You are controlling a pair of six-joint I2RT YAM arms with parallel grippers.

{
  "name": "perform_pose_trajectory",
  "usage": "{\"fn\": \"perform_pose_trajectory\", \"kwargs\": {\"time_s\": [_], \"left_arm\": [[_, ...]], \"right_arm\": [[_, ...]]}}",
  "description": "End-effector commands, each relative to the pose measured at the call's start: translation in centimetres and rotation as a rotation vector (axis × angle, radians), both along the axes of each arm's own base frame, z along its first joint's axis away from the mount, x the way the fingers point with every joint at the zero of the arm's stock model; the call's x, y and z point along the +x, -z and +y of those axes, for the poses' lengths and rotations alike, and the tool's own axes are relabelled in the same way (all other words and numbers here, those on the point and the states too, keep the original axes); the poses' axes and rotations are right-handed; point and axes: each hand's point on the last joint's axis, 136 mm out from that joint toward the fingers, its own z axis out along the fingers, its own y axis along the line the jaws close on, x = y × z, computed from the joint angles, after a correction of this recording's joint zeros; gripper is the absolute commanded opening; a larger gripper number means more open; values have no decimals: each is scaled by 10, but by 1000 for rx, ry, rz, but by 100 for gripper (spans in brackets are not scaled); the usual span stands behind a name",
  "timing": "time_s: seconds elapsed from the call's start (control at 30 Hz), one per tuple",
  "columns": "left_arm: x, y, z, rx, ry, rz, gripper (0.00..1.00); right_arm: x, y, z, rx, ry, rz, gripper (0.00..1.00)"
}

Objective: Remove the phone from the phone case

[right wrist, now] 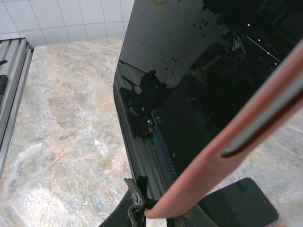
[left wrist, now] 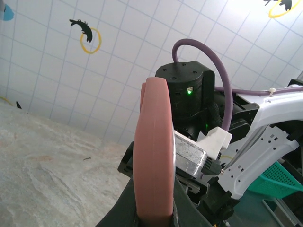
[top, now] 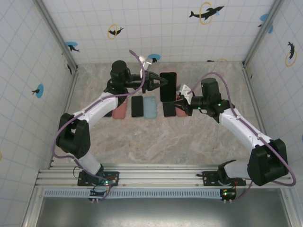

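Note:
A phone (top: pixel 167 86) with a black screen sits in a salmon-pink phone case (top: pixel 175 85) and is held upright above the table between both arms. My left gripper (top: pixel 157 83) is shut on its left edge; in the left wrist view the case (left wrist: pixel 154 151) shows edge-on, clamped between my fingers (left wrist: pixel 154 210). My right gripper (top: pixel 182 98) is shut on the lower right corner. In the right wrist view the glossy screen (right wrist: pixel 189 90) and the pink case rim (right wrist: pixel 236 146) run up from the gripper (right wrist: pixel 163 215), which pinches the case's corner.
On the table below lie a pink case (top: pixel 119 109), a black phone (top: pixel 137 106), a light blue case (top: pixel 150 107) and another black phone (top: pixel 169 109) in a row. A teal basket (left wrist: pixel 279 182) stands past the right arm. Tiled walls enclose the table.

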Motion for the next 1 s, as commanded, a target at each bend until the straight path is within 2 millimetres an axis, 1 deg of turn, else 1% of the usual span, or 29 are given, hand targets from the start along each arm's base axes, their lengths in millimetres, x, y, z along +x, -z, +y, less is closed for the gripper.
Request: {"fn": "perform_pose_trajectory", "kwargs": {"time_s": [0.0,0.23,0.97], "left_arm": [[-71,2,-11,68,323,129,0],[-72,-1,-11,68,338,125,0],[-62,-6,-16,57,319,116,0]], "right_arm": [[36,-57,-8,65,129,-308,15],[40,-59,-13,39,153,-344,15],[43,-57,-26,-45,208,-429,16]]}}
